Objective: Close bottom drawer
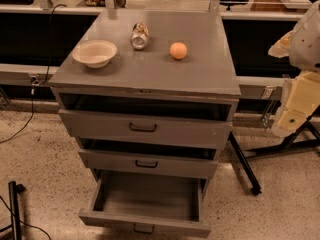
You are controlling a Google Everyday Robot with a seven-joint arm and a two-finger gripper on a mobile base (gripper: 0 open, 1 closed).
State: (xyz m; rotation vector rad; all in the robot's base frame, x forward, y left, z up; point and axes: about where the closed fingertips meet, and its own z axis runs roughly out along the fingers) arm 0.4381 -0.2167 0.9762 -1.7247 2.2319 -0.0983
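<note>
The bottom drawer [148, 196] is seen at the lower centre of the frame, pulled far out of the grey bench [200, 76], with its bare floor exposed and its front panel at the bottom edge of the frame. Its small dark handle [143, 229] is wholly in view there. The middle drawer [150, 165] and the top drawer [145, 129] above it are each drawn out only a little.

The gripper [288, 118] is held at the right edge of the frame, well apart from the drawer and higher than it; it is open.

The step in hand is judged to be the approach, with no contact made yet. The gripper would best be lowered and brought round to the front panel, near its middle by the handle, so that the push is delivered squarely and the drawer is not skewed on its runners. The push should be directed straight toward the bench. The middle drawer's protruding front should be cleared from below. A bowl [94, 52], a drink can lying on its side and an orange [178, 50] on the bench could be shaken by a hard closing.
</note>
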